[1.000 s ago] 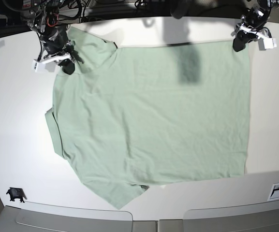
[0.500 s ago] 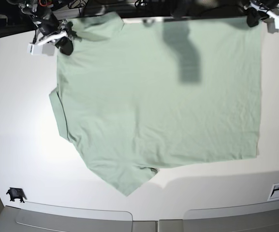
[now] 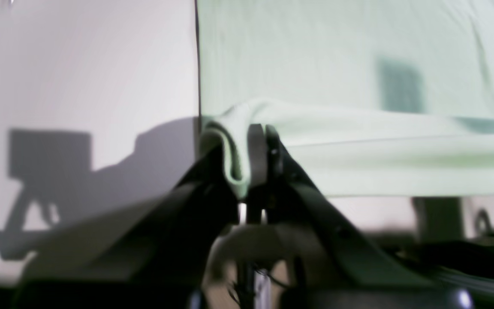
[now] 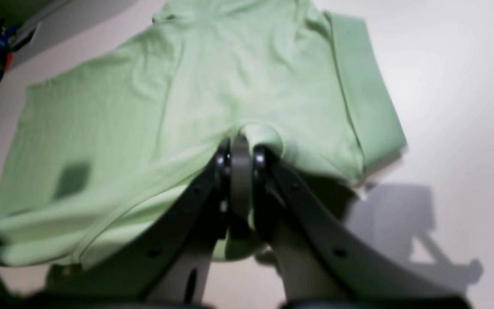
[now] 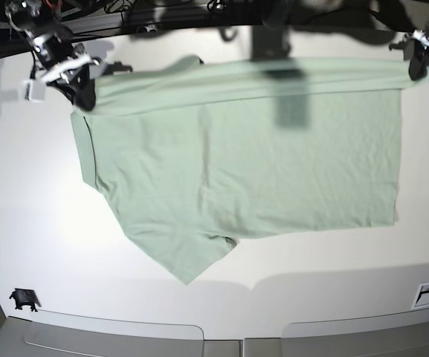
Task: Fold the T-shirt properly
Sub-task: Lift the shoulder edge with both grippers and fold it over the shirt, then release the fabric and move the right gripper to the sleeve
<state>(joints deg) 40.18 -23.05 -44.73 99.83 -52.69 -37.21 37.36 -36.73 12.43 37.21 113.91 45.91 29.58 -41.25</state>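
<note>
With our left gripper (image 5: pixel 418 71) and right gripper (image 5: pixel 87 101) both clamped on the T-shirt (image 5: pixel 251 163), uneven pulling could skew the far edge and crease our fold.

Probably a lab: 2 robot arms over 1 white table (image 5: pixel 43 260).

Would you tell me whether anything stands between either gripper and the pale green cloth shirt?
Nothing visible does: the left gripper and right gripper both have their fingers shut on the edge of the pale green cloth shirt.
</note>
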